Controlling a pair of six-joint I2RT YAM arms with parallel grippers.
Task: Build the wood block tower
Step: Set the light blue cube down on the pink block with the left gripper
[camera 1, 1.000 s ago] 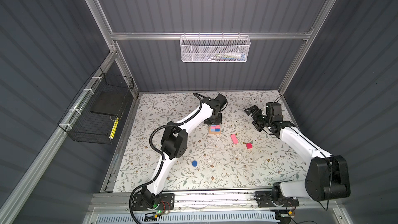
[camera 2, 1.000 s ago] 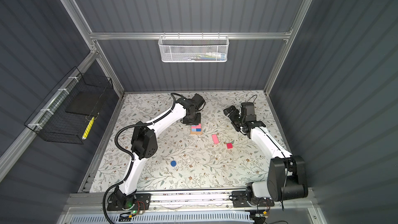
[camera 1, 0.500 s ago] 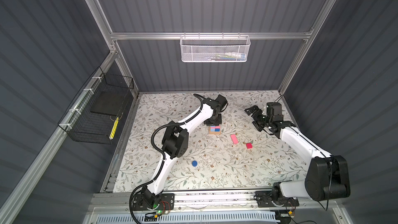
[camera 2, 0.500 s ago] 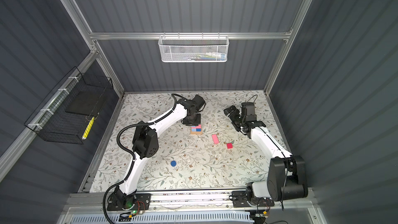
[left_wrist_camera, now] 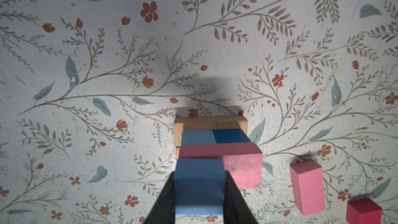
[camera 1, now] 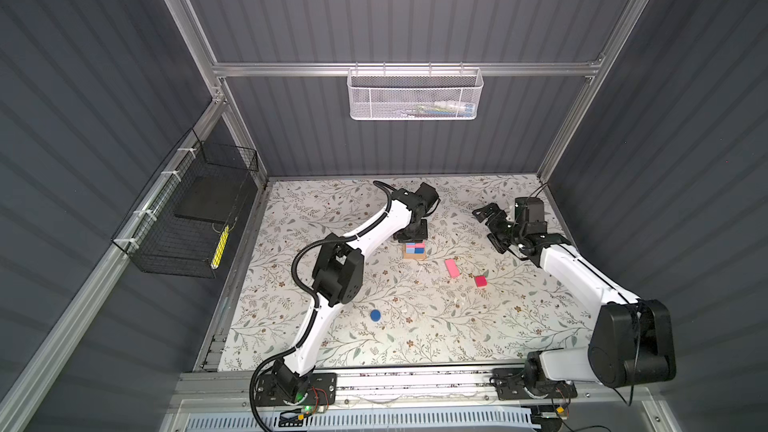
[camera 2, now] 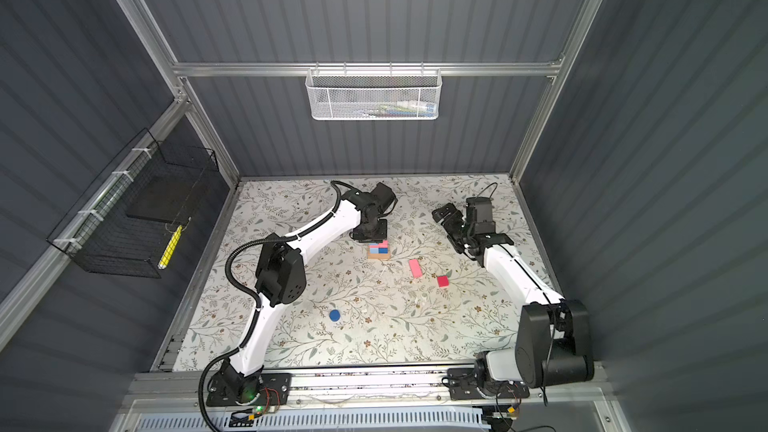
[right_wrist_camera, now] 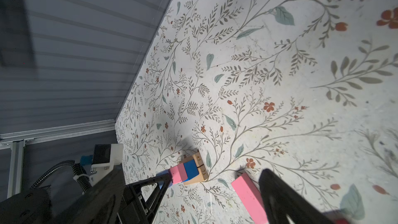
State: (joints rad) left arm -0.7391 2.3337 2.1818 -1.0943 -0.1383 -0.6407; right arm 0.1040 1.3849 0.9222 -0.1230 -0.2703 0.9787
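The tower (camera 1: 414, 250) (camera 2: 379, 251) stands mid-table: a tan base (left_wrist_camera: 211, 122), two blue cubes (left_wrist_camera: 198, 136) side by side on it, and a pink oblong (left_wrist_camera: 237, 158) on top of them. My left gripper (camera 1: 411, 236) (camera 2: 370, 236) (left_wrist_camera: 199, 175) is shut on a third blue cube (left_wrist_camera: 199, 188), held right at the top of the pink oblong; contact cannot be told. A loose pink oblong (camera 1: 452, 268) (left_wrist_camera: 307, 187) (right_wrist_camera: 247, 197), a red cube (camera 1: 480, 281) (left_wrist_camera: 364, 211) and a dark blue disc (camera 1: 375, 315) (camera 2: 335, 315) lie on the table. My right gripper (camera 1: 492, 224) (right_wrist_camera: 216, 174) hangs open and empty, right of the tower.
A black wire basket (camera 1: 195, 218) hangs on the left wall and a white mesh basket (camera 1: 415, 95) on the back rail. Dark walls close the floral table (camera 1: 415, 347) on three sides, with a metal rail (camera 1: 415, 382) along the front.
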